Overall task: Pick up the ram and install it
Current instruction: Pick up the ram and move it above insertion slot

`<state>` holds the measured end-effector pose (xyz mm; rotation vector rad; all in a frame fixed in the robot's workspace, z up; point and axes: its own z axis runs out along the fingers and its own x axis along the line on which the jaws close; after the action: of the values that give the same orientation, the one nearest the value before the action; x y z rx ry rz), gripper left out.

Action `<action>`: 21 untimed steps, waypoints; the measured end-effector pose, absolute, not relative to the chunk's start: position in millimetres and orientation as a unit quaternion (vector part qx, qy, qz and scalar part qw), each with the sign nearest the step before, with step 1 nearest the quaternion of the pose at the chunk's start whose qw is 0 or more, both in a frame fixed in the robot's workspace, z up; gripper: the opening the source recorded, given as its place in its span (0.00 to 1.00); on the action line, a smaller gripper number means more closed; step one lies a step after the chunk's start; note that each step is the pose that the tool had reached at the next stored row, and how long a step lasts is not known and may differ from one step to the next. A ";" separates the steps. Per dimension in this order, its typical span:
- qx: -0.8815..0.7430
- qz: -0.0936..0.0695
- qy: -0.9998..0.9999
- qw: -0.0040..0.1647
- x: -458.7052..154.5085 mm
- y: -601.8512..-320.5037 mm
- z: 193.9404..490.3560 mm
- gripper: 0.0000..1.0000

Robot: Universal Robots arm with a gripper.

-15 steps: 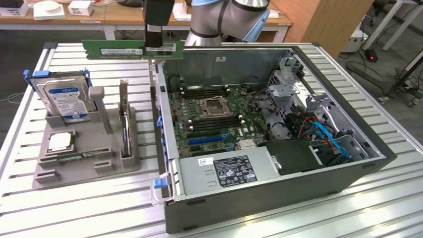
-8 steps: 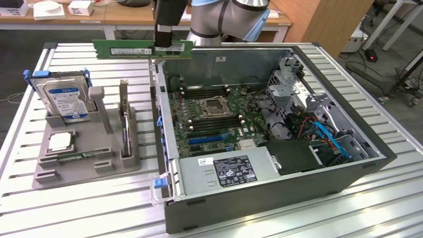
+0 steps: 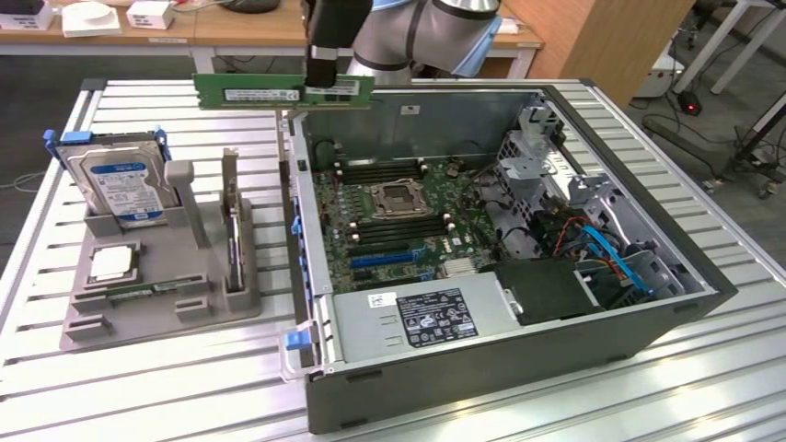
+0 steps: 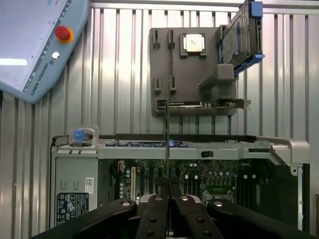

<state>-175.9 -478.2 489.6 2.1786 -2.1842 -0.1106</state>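
Over the rim of the open computer case (image 3: 491,387), my gripper (image 3: 322,78) is clamped on the ram (image 3: 252,92) (green stick, white label strip), holding it level in the air, clear of the motherboard (image 3: 368,235). The hard drive (image 3: 123,184) stands in the grey holder tray (image 3: 160,318) beside the case.

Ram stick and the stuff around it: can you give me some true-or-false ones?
1. The gripper holds the ram in the air. True.
2. The ram is plugged into the motherboard. False: it hangs above the case's rim.
3. The hard drive stands in the grey holder. True.
4. The case is closed. False: its side is open, showing the motherboard.
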 end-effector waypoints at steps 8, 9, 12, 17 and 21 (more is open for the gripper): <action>0.705 -0.037 -0.707 0.027 -161.2 -478.2 489.4 0.11; 0.705 -0.037 -0.707 0.027 -159.6 -478.1 489.5 0.11; 0.705 -0.037 -0.707 0.028 -153.7 -478.2 489.5 0.11; 0.706 -0.037 -0.707 0.028 -148.5 -478.2 489.4 0.11; 0.706 -0.037 -0.707 0.028 -148.5 -478.2 489.4 0.11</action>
<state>-148.5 -478.2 489.4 2.1798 -2.1818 -0.1142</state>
